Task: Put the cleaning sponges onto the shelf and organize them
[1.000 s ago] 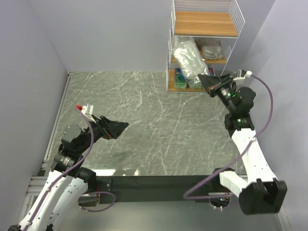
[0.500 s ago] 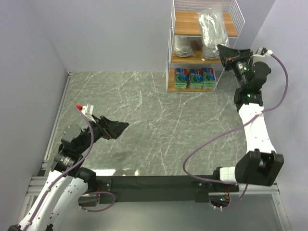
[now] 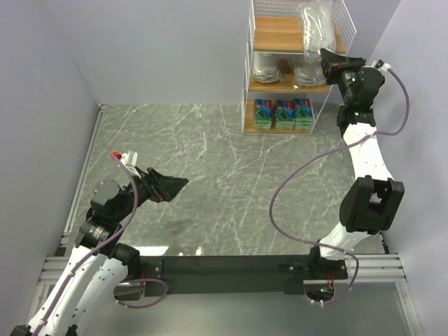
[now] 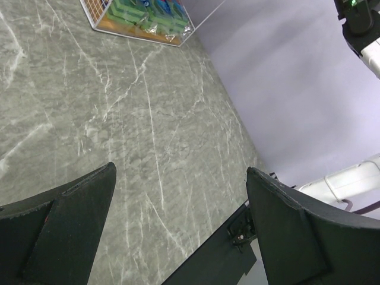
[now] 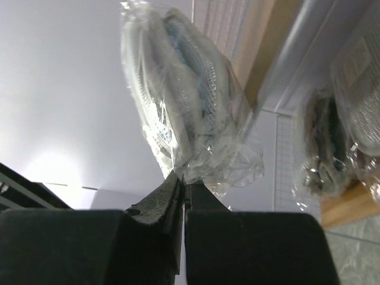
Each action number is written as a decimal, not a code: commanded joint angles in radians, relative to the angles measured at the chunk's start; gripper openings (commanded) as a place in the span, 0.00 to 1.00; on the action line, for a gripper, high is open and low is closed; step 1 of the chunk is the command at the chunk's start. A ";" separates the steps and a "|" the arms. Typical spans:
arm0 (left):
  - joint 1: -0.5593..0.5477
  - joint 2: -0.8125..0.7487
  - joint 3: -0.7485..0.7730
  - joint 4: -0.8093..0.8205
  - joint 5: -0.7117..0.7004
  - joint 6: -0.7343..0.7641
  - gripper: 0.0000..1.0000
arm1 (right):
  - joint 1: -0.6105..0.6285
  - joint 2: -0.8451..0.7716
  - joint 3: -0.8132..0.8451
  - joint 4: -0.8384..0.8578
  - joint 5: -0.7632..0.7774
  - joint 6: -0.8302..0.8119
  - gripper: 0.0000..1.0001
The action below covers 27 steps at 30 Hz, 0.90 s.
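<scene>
The shelf stands at the table's far right. Three green cleaning sponges lie in a row on its bottom tier, and also show in the left wrist view. Two silvery packs rest on the middle tier. My right gripper is shut on the clear wrap of a third silvery pack, held up over the top tier. In the right wrist view the jaws pinch the wrap's edge below the pack. My left gripper hovers open over the table, holding nothing.
The grey marble table is walled on the left, back and right. The right arm reaches high beside the shelf's mesh side. A black rail runs along the near edge.
The right arm has lifted the silvery pack from in front of the middle tier up to the top tier and swung right. The left arm has not moved.
</scene>
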<state>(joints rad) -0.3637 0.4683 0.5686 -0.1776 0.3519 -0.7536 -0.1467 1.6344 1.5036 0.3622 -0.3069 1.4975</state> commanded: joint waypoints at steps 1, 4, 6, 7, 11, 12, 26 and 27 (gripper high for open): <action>-0.004 -0.007 0.034 0.030 0.018 0.002 0.98 | -0.007 0.016 0.098 0.060 0.031 0.046 0.00; -0.004 -0.005 0.036 0.032 0.019 0.003 0.98 | -0.007 0.042 0.138 0.041 0.032 0.052 0.00; -0.004 -0.002 0.039 0.029 0.015 0.008 0.98 | -0.007 0.041 0.139 0.044 0.049 0.055 0.00; -0.004 -0.002 0.039 0.027 0.016 0.008 0.98 | -0.007 0.042 0.147 0.037 0.057 0.058 0.00; -0.004 0.000 0.039 0.027 0.019 0.008 0.98 | -0.007 0.057 0.182 -0.025 0.087 0.056 0.03; -0.004 -0.002 0.040 0.026 0.018 0.010 0.98 | -0.007 0.064 0.187 -0.023 0.091 0.063 0.03; -0.004 -0.029 0.051 -0.014 -0.002 0.022 0.98 | -0.005 0.147 0.303 -0.106 0.104 0.066 0.50; -0.003 -0.031 0.050 -0.013 -0.002 0.022 0.98 | -0.004 0.148 0.300 -0.111 0.104 0.067 0.54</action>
<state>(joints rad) -0.3637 0.4511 0.5793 -0.2020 0.3504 -0.7456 -0.1467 1.7908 1.7733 0.2459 -0.2234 1.5723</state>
